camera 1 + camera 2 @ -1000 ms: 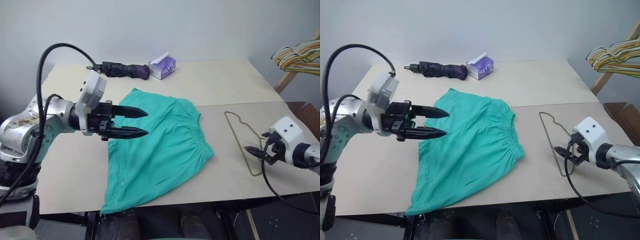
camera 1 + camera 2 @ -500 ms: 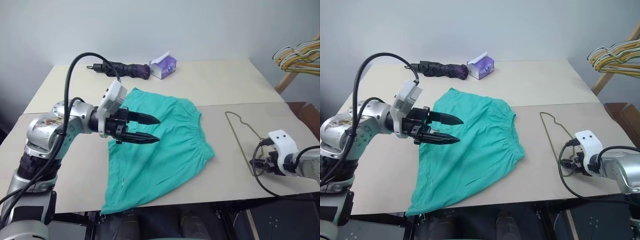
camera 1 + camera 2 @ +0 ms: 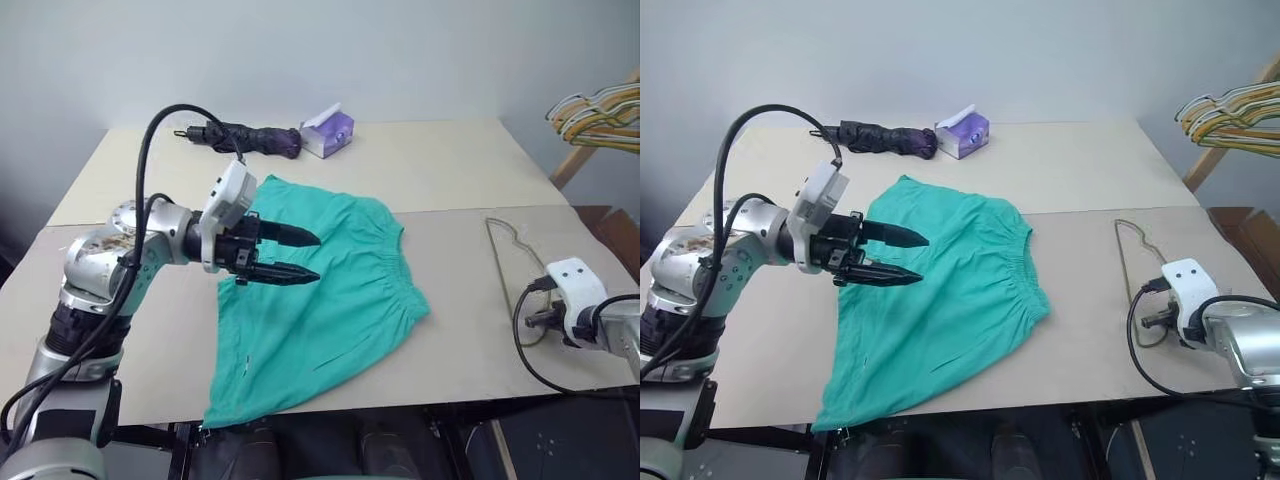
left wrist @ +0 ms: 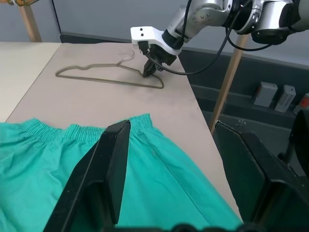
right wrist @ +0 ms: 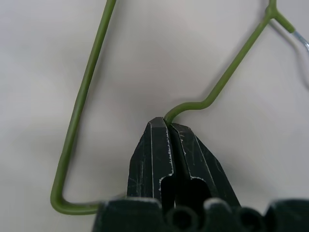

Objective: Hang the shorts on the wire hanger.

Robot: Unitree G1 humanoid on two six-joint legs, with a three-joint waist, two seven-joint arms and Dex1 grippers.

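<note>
Shorts (image 3: pixel 320 295) lie flat on the table (image 3: pixel 450 170), centre-left. Left hand (image 3: pixel 300 254) hovers well above their upper left part, fingers apart, holding nothing. Hanger (image 3: pixel 510 265) lies on the table well to the right of the shorts. Right hand (image 5: pixel 169 128) is closed on the hanger wire at a bend near its corner. Umbrella (image 3: pixel 245 138) and tissue box (image 3: pixel 327 131) sit at the far edge.

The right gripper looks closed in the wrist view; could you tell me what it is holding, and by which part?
The right gripper is shut on the wire hanger, pinching the sloped shoulder wire near a small bend. The left gripper holds nothing, open above the shorts.
</note>
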